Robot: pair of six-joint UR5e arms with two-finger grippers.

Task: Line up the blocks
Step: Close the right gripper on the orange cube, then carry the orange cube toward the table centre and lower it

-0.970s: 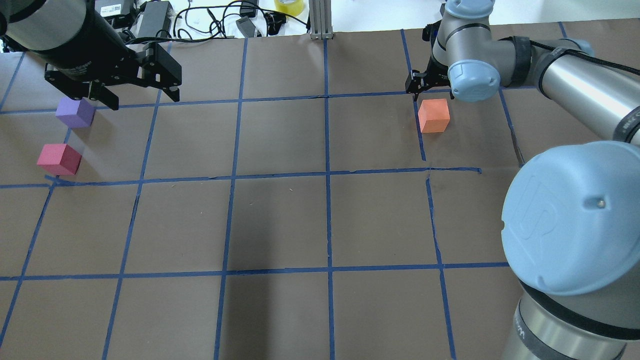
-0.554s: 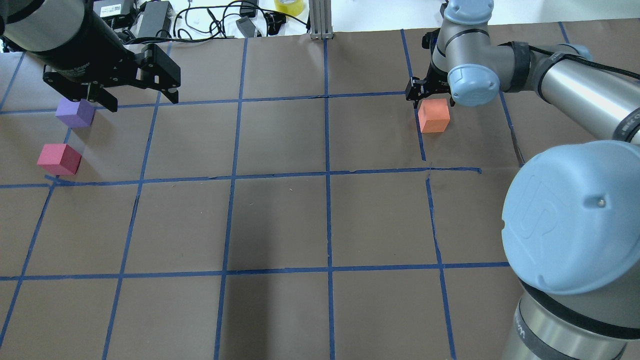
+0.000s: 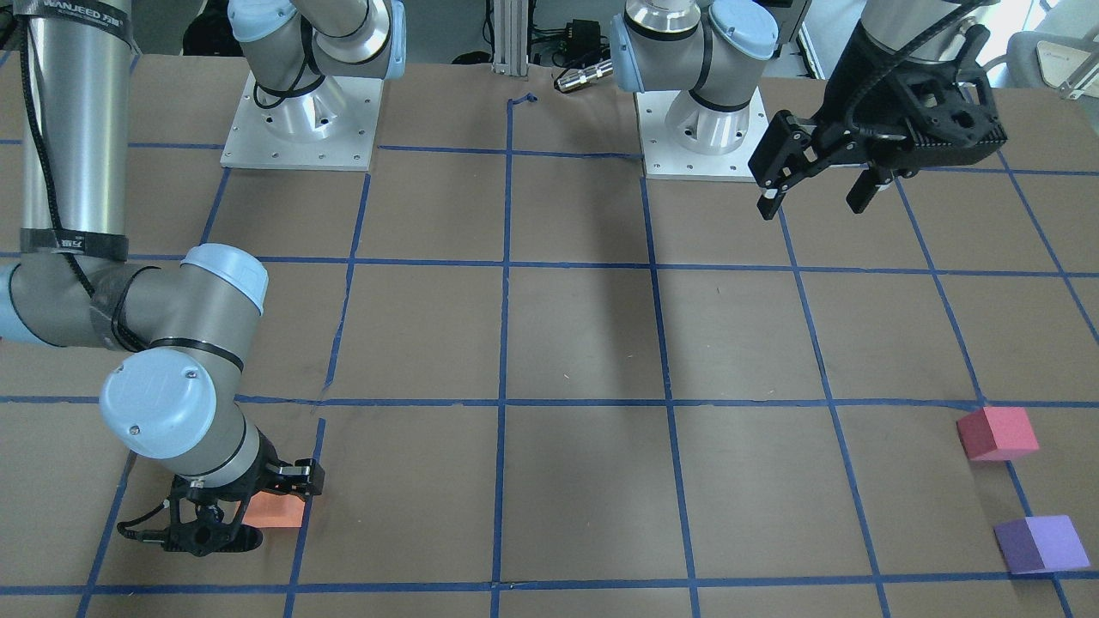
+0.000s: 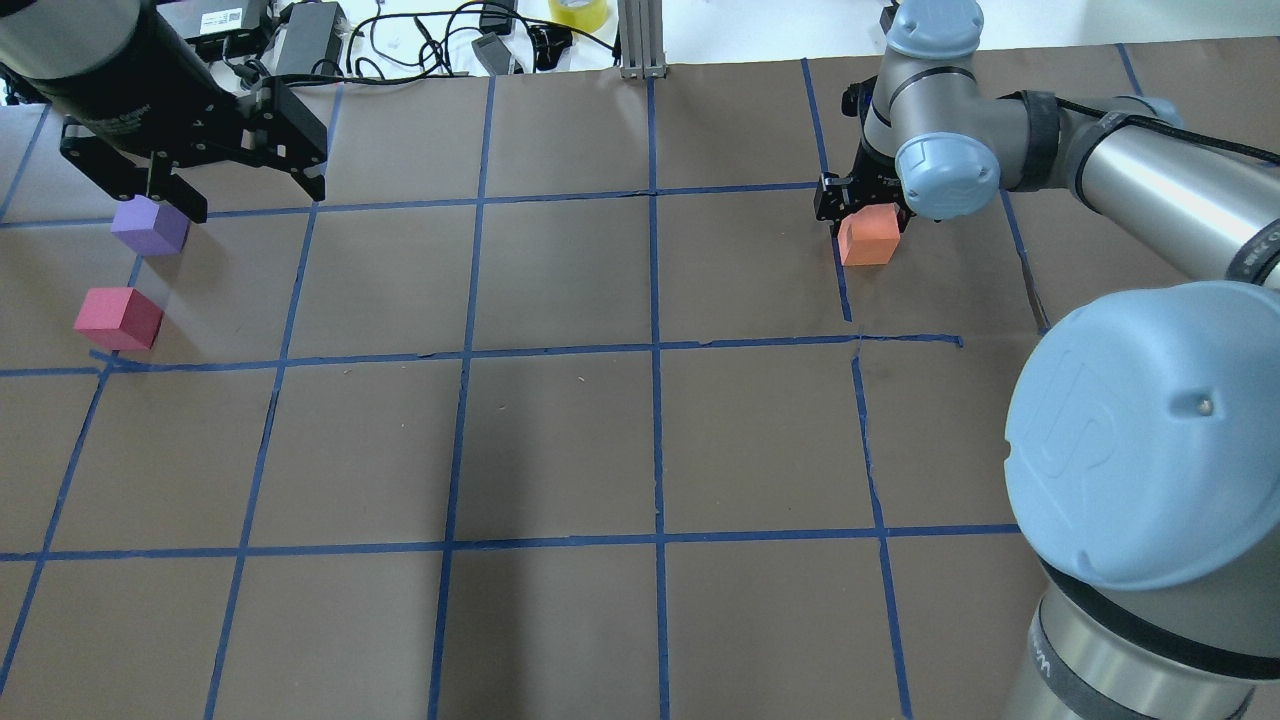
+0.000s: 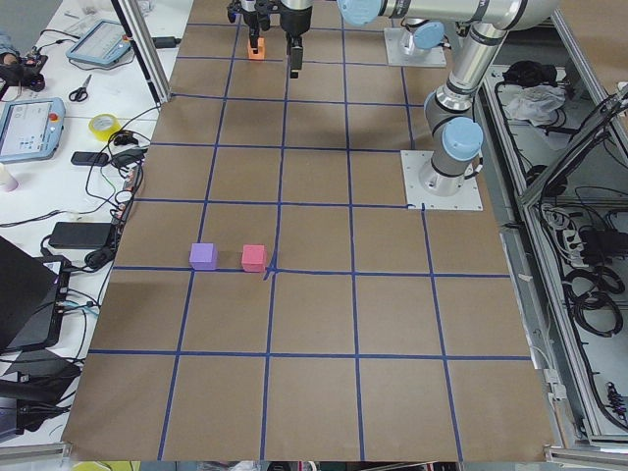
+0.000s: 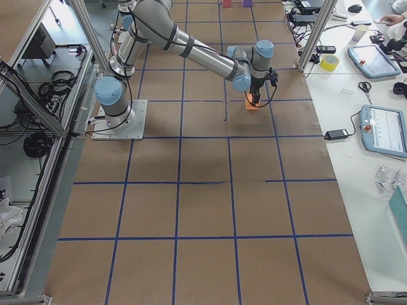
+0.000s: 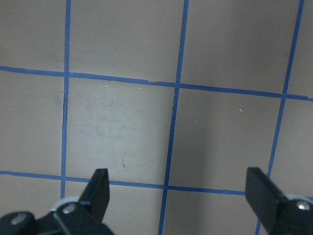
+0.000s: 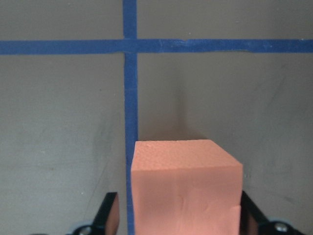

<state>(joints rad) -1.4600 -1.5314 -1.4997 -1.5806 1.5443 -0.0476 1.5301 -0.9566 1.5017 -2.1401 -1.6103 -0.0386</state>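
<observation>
Two spread hands: right hand (image 8: 179, 218) straddles the orange block (image 8: 186, 186), roughly square to the tape (image 8: 129, 98); left hand (image 7: 177, 183) hangs above the table (image 7: 122, 122).

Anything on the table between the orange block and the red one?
Nothing: overhead view shows only bare taped paper between orange block and red block.

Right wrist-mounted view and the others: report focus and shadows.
Right wrist-mounted: the orange block is crisp, its grainy face evenly lit, a soft shadow behind it. Left wrist-mounted: a dim band runs right of centre. Overhead exterior: a dark shadow stripe lies on the table near the middle.
</observation>
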